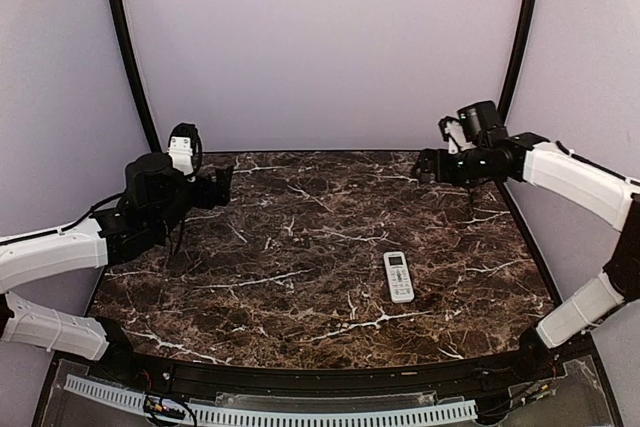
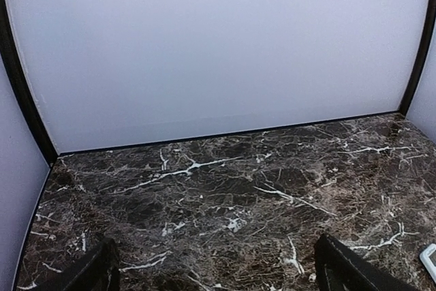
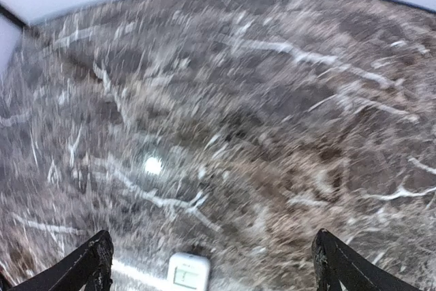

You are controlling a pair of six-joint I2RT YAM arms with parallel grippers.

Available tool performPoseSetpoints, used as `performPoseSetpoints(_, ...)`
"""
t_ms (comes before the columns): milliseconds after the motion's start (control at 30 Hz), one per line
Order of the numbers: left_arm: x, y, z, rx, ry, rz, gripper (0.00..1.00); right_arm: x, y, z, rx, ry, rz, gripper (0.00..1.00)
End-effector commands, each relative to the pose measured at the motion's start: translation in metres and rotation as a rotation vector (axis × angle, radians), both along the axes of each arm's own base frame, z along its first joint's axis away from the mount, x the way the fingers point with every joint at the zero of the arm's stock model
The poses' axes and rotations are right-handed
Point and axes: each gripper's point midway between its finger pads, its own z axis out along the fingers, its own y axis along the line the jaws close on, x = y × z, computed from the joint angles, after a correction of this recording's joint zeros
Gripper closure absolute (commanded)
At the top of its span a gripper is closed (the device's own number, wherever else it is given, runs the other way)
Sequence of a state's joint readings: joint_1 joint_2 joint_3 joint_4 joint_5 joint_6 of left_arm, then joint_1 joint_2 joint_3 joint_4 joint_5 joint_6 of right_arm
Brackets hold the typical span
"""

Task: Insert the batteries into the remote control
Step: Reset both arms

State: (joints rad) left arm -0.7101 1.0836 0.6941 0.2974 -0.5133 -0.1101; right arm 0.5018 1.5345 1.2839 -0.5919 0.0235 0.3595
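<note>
The remote control (image 1: 398,276) lies face up, below and base-side of the right gripper (image 1: 428,165), long axis near-to-far. The left gripper (image 1: 222,187) is farther. Both stand wide, empty.

the left arm (image 1: 50,257) is built of smooth white tubular segments joined by chunky black joint housings, and a thin black cable (image 1: 88,213) loops out beside its upper joint. the right arm (image 1: 575,175) has the same white shells and black joints. a white-and-black block (image 1: 182,150) tops the left wrist; a black cylindrical camera (image 1: 480,119) tops the right. the left gripper (image 1: 226,187) and right gripper (image 1: 420,165) are black. in the wrist views their fingers (image 2: 92,270) show as matte black wedges with angular edges.
</note>
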Motion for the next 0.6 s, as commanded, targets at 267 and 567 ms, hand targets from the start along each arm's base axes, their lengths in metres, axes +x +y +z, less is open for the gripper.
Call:
performPoseSetpoints(267, 0.043, 0.146, -0.029, -0.022, -0.026, 0.394, 0.01, 0.002, -0.186, 0.011, 0.176, -0.482, -0.423, 0.01)
performPoseSetpoints(567, 0.053, 0.159, -0.062, 0.079, -0.025, 0.403, 0.01, -0.014, -0.196, 0.004, 0.114, -0.525, -0.444, 0.01)
